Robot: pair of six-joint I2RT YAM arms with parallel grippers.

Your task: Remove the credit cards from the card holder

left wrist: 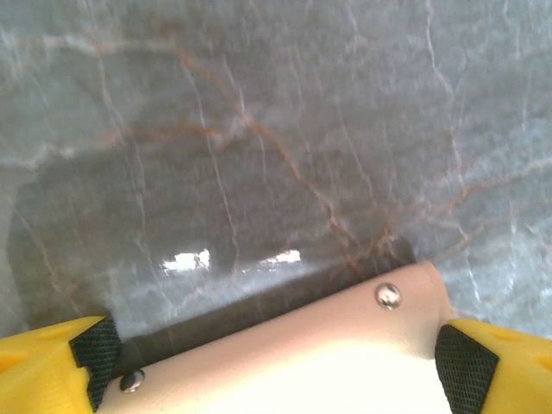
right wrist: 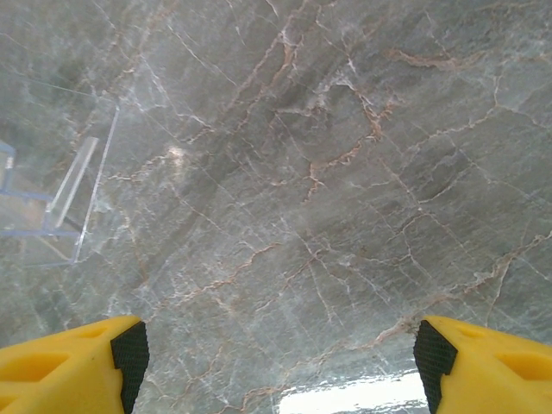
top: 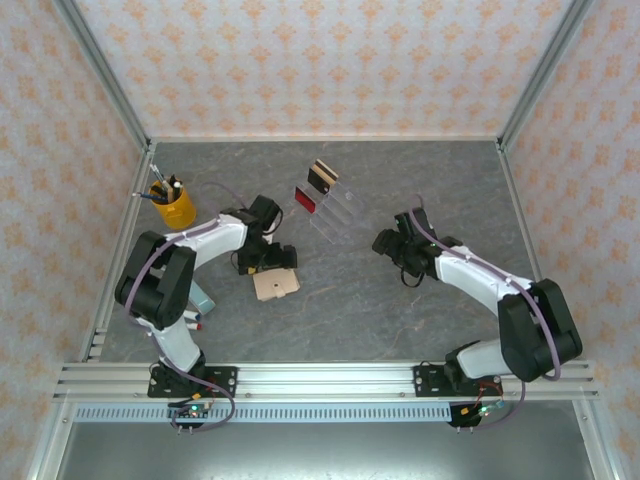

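The tan card holder [top: 276, 285] lies on the marble table, just in front of my left gripper [top: 270, 258]. In the left wrist view the card holder [left wrist: 328, 332], with two metal studs, spans the gap between the yellow fingers of the left gripper [left wrist: 272, 362]. The jaws stand wide, one pad at each end of it. A red credit card [top: 306, 201] and a tan one with a black band [top: 322, 176] stand in a clear acrylic stand [top: 335, 210]. My right gripper [top: 393, 245] hangs open over bare table [right wrist: 280, 354], nothing between its fingers.
A yellow cup [top: 173, 208] with pens stands at the back left. The acrylic stand's edge [right wrist: 65, 203] shows left of the right gripper. A small pale object [top: 203, 300] lies under the left arm. Patterned walls close the sides and back.
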